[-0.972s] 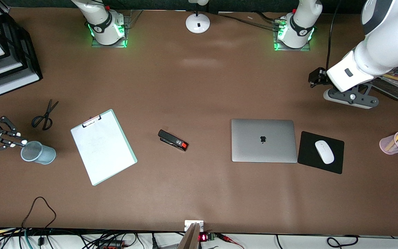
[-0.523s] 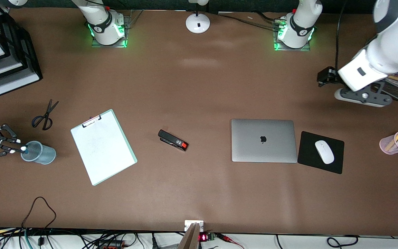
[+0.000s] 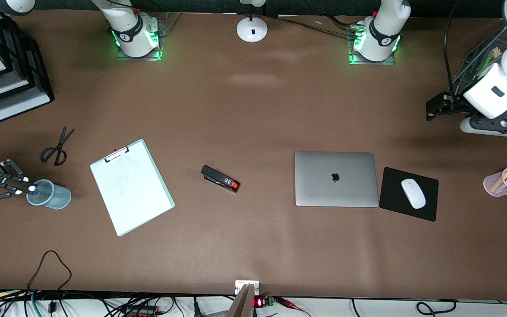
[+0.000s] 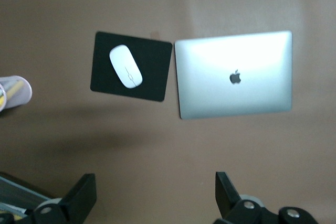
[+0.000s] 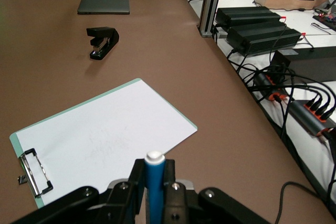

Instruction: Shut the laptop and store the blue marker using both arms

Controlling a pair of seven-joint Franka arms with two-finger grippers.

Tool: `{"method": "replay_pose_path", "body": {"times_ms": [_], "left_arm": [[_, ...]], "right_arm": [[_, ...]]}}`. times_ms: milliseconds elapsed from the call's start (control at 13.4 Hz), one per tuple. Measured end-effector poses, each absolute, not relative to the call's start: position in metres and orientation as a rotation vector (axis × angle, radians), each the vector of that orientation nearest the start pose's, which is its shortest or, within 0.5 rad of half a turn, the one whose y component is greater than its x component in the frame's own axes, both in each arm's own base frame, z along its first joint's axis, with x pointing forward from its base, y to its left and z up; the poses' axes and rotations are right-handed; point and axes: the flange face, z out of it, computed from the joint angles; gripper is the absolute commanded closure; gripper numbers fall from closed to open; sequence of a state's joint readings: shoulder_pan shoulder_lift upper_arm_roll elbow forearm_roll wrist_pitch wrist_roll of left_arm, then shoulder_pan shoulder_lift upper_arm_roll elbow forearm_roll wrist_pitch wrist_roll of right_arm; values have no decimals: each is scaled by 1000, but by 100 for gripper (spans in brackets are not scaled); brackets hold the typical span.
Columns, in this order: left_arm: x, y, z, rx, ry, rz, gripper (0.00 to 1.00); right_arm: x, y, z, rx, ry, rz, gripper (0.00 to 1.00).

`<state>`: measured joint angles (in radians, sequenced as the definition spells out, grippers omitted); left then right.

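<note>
The laptop lies shut and flat on the table, apple logo up; the left wrist view also shows the laptop. My right gripper hangs at the right arm's end of the table, shut on the blue marker. The marker's white end points up, above a blue-grey cup. My left gripper hangs over the table at the left arm's end, away from the laptop. In the left wrist view the left gripper is open and holds nothing.
A clipboard and a black stapler lie between cup and laptop, scissors near the cup. A black mouse pad with a white mouse adjoins the laptop. A pink pen cup and paper trays stand at the table's ends.
The left arm has swung away from the laptop toward its own end of the table. The right gripper has lowered the marker over the cup.
</note>
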<state>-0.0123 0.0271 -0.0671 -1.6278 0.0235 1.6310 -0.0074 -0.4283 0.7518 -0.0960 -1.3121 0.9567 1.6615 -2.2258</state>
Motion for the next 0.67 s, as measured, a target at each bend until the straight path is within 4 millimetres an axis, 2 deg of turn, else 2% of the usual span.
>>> {"method": "replay_pose_path", "body": {"times_ms": [299,673], "left_arm": [[541,-42,590,-3113,116,-22,0],[544,-42,590,-3113,116,-14,0]], "right_arm": [[657,-284,284,-1854,-1565,-999,94],[647,-301,251,-1875,-1495,-990,94]]}}
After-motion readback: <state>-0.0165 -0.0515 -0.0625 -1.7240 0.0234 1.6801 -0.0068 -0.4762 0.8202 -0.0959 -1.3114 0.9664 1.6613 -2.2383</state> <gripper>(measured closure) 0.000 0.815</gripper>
